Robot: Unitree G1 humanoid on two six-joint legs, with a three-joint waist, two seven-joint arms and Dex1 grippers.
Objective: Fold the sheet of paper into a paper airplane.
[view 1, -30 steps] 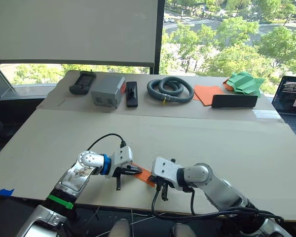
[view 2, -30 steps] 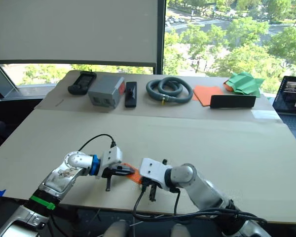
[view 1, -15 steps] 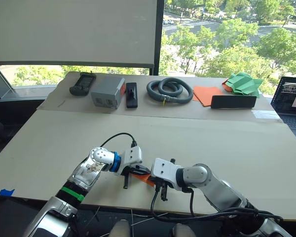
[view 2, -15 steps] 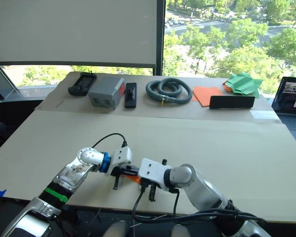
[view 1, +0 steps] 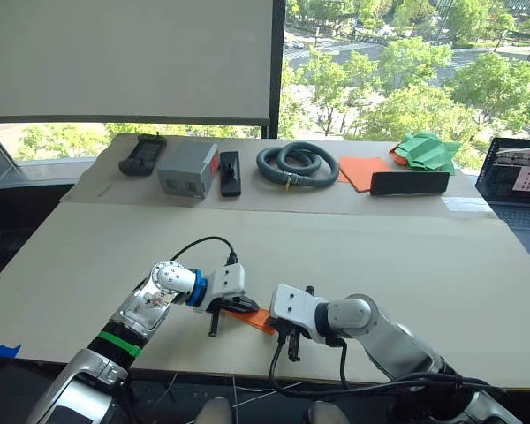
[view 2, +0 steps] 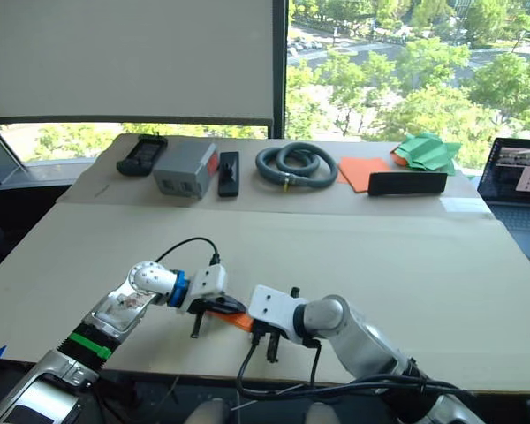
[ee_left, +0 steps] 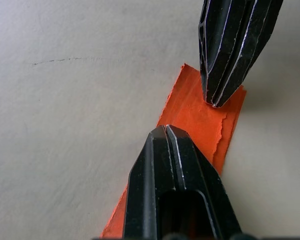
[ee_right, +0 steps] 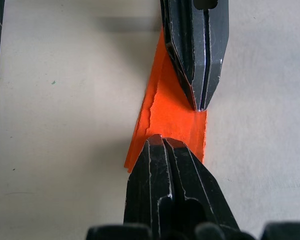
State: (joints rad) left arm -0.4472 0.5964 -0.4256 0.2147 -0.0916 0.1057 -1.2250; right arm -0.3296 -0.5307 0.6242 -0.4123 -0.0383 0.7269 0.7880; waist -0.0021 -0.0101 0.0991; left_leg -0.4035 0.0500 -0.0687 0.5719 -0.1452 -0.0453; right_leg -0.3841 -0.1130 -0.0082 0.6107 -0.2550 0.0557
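Both my grippers, left and right, fingers together, tips pressing the narrow folded orange paper strip on the beige table.

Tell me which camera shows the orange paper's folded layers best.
The right wrist view: the sheet of paper shows its layered edges between both shut claws. The left wrist view shows similar; the eye views show an orange sliver.

The right end effector has its two black fingers pressed together, tips resting on the folded orange sheet of paper, which lies flat on the pale worktop. Facing it, the left end effector, likewise closed, touches the paper's far part.
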